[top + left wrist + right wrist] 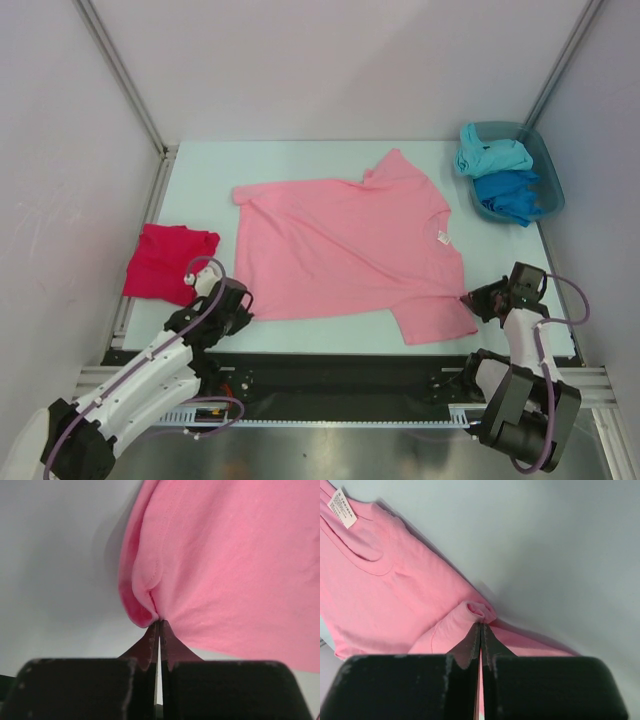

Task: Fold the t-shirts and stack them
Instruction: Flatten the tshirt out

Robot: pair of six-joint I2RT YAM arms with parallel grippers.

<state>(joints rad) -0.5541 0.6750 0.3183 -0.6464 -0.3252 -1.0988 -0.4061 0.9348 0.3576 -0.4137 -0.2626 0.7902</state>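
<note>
A light pink t-shirt [340, 245] lies spread flat in the middle of the table, its white neck tag [440, 237] toward the right. My left gripper [243, 300] is shut on the shirt's near left corner, where the pink cloth [150, 605] bunches at the fingertips. My right gripper [472, 300] is shut on the near right sleeve edge; a pinched fold of the pink t-shirt [477, 611] shows at the tips. A crimson-magenta t-shirt [170, 260] lies folded at the left edge. Turquoise [492, 155] and blue [510, 195] t-shirts sit in the tub.
A teal plastic tub [545, 165] stands at the back right corner of the table [290, 165]. White walls close in the left, back and right sides. The black rail [340, 370] with the arm bases runs along the near edge.
</note>
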